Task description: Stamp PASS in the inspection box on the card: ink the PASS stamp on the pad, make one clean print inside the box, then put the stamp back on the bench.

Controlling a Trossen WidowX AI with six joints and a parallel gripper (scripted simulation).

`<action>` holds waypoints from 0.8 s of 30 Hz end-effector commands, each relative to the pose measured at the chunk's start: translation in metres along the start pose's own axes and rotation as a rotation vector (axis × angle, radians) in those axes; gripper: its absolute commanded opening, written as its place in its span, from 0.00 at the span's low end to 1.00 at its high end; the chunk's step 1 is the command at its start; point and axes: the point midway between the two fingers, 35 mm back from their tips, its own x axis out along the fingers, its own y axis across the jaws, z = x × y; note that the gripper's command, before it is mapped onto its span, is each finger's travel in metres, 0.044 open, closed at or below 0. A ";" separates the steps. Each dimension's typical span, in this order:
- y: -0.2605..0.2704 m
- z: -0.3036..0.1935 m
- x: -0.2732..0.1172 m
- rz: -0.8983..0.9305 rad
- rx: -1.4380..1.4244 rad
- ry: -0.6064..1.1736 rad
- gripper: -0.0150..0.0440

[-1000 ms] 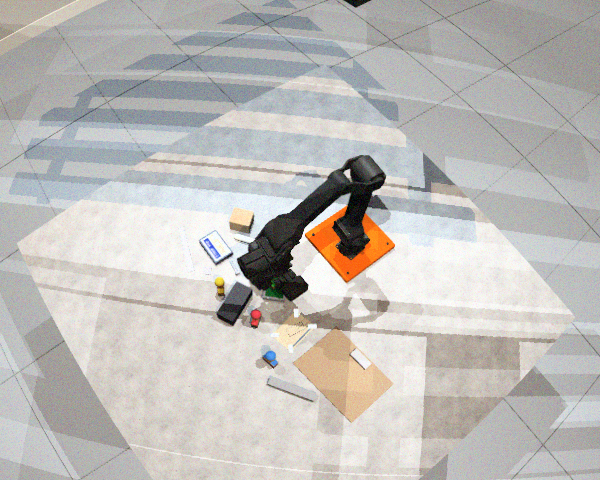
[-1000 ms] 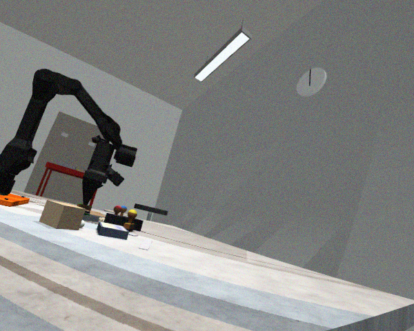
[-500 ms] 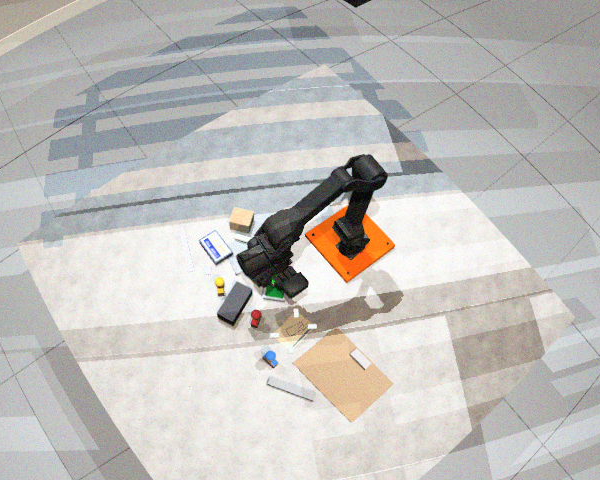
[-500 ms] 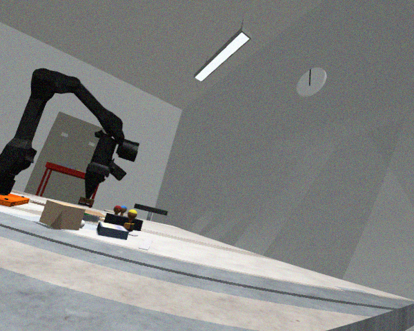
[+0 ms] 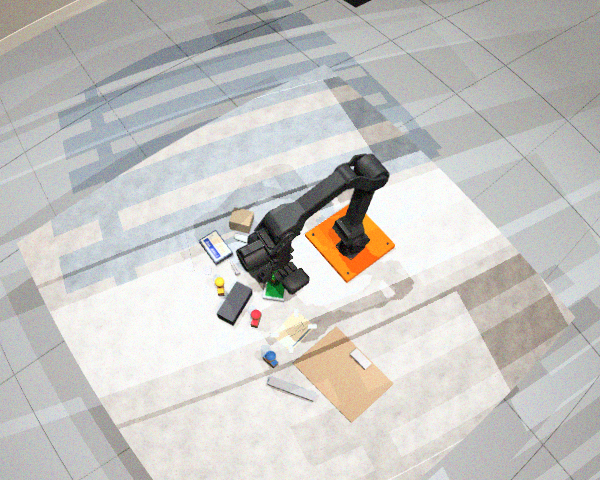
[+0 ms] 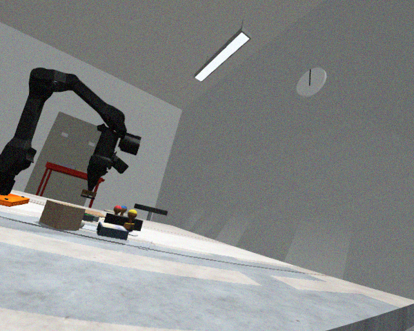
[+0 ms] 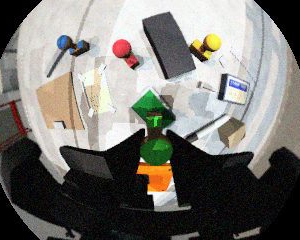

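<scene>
Gripper (image 5: 275, 273) (image 6: 90, 188) (image 7: 156, 132) clenched on round-knobbed green stamp (image 7: 156, 150), over green pad (image 5: 274, 290) (image 7: 151, 104). Matte dark block (image 5: 234, 303) (image 6: 112, 220) (image 7: 169, 45), rectangular.

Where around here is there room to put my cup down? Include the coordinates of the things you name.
There looks to be room between the black block (image 5: 234, 303) (image 7: 169, 45) and the grey bar (image 5: 290, 389), left of the blue stamp (image 5: 270, 357) (image 7: 64, 42) from above. It's crowded around the green pad (image 5: 274, 292) (image 7: 149, 102).

Tan box (image 6: 62, 215) sits nr blk arm's (image 6: 30, 115) orange base (image 6: 12, 201).

Matt cardboard-brown box (image 5: 241, 220) (image 6: 62, 215) (image 7: 232, 132); glossy red stamp knob (image 5: 256, 314) (image 6: 117, 209) (image 7: 122, 48).
</scene>
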 end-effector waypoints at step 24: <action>0.103 0.035 -0.009 0.006 0.210 0.001 0.25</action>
